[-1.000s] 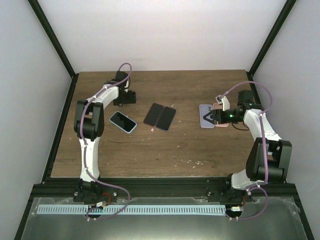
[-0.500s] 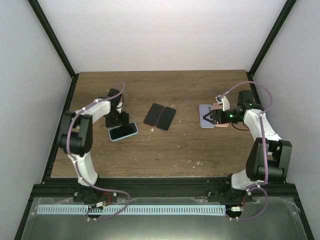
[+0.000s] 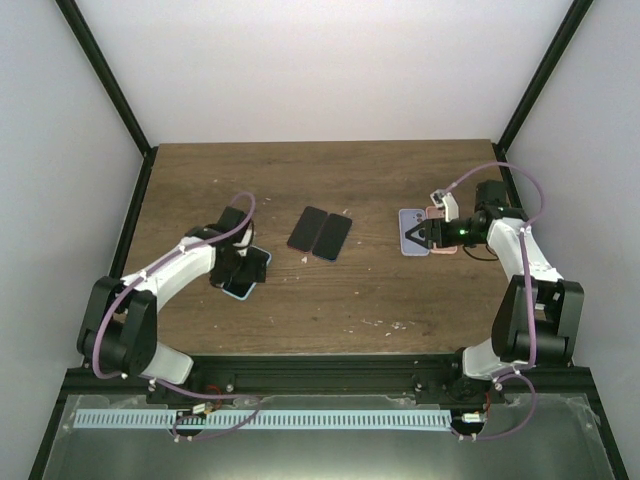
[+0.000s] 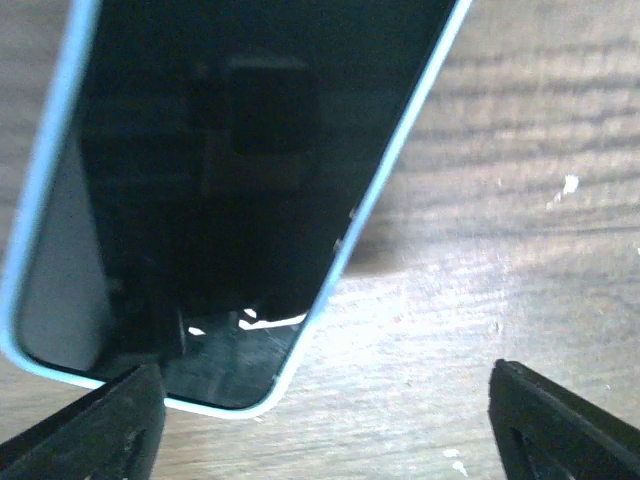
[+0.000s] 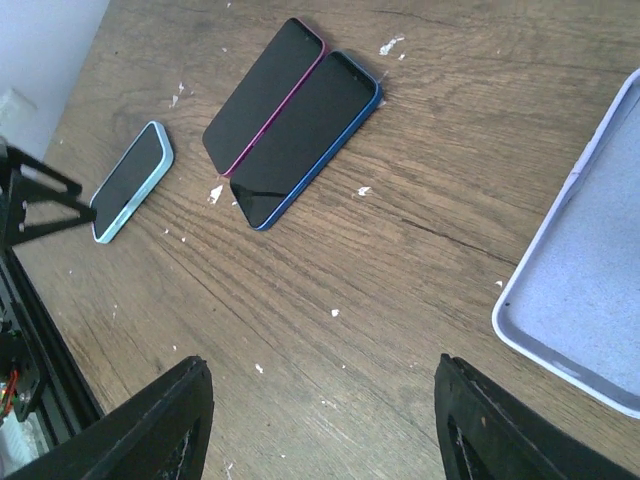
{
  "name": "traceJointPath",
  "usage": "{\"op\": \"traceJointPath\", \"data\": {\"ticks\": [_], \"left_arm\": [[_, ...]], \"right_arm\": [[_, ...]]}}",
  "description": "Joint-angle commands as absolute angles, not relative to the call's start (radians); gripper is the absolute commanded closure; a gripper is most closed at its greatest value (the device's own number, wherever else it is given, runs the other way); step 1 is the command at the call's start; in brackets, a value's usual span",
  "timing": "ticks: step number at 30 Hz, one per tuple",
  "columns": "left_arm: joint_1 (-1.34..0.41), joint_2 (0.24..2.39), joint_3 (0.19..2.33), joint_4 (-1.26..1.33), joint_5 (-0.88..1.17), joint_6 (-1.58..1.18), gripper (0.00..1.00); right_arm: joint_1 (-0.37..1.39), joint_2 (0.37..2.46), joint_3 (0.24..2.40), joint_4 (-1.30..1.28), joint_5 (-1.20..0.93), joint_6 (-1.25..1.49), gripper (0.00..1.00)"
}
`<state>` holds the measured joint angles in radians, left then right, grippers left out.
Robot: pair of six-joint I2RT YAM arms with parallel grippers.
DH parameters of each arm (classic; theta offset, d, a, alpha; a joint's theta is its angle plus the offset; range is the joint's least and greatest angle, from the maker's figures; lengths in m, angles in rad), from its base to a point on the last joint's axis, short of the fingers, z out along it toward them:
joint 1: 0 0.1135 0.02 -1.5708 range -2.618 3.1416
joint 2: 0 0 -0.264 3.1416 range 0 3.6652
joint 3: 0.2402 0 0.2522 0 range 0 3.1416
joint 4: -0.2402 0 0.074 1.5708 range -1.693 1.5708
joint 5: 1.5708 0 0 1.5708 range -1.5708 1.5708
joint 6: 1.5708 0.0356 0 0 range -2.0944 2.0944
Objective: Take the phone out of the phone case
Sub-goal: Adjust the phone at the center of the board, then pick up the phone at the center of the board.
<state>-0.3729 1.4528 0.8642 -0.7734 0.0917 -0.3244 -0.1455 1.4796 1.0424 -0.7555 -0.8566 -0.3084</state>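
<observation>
Your left gripper [image 3: 240, 272], jaws spread wide and grasping nothing, straddles the end of the phone [image 4: 220, 170], which lies screen-up in its pale blue case [image 4: 45, 170] toward the counter's [image 3: 350, 290] near left corner. It is likely lining up to pinch the rim. Farther back by the right edge, your right gripper [image 3: 418, 238] hangs released over an empty lilac case [image 5: 590, 290], apparently parked.

no words or numbers to read anywhere, black blank screen on the phone in the light blue case [image 4: 230, 150], black blank screens on the pink-edged phone [image 5: 262, 95] and blue-edged phone [image 5: 308, 135], plain pale purple case [image 5: 590, 290]
</observation>
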Motion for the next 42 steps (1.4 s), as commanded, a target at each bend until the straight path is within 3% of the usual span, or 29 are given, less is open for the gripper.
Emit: {"op": "traceJointPath", "data": {"ticks": [1,7,9,10,20,34,37,42], "left_arm": [[-0.371,1.51,0.993,-0.756,-0.096,-0.238,0.04],[-0.37,1.709,1.134,-0.782,-0.149,-0.134,0.0],[-0.367,1.751,1.152,-0.771,-0.113,-0.096,0.0],[-0.364,1.772,1.159,-0.771,-0.112,-0.084,0.0],[-0.321,1.889,1.181,-0.78,-0.052,-0.044,0.01],[-0.374,1.824,1.102,-0.782,0.071,-0.012,0.0],[-0.379,1.84,1.114,-0.801,0.032,-0.049,0.01],[-0.401,1.875,1.153,-0.874,-0.133,-0.132,0.11]], "right_arm": [[-0.142,1.407,1.093,-0.787,-0.869,-0.377,0.38],[-0.143,1.328,1.148,-0.795,-0.806,-0.425,0.36],[-0.148,1.336,1.15,-0.764,-0.745,-0.364,0.03],[-0.155,1.341,1.147,-0.759,-0.745,-0.349,0.0],[-0.16,1.407,1.16,-0.841,-0.917,-0.437,0.01],[-0.161,1.424,1.173,-0.868,-0.962,-0.474,0.04],[-0.161,1.426,1.17,-0.87,-0.967,-0.475,0.06],[-0.161,1.407,1.155,-0.829,-0.903,-0.452,0.1]]}}
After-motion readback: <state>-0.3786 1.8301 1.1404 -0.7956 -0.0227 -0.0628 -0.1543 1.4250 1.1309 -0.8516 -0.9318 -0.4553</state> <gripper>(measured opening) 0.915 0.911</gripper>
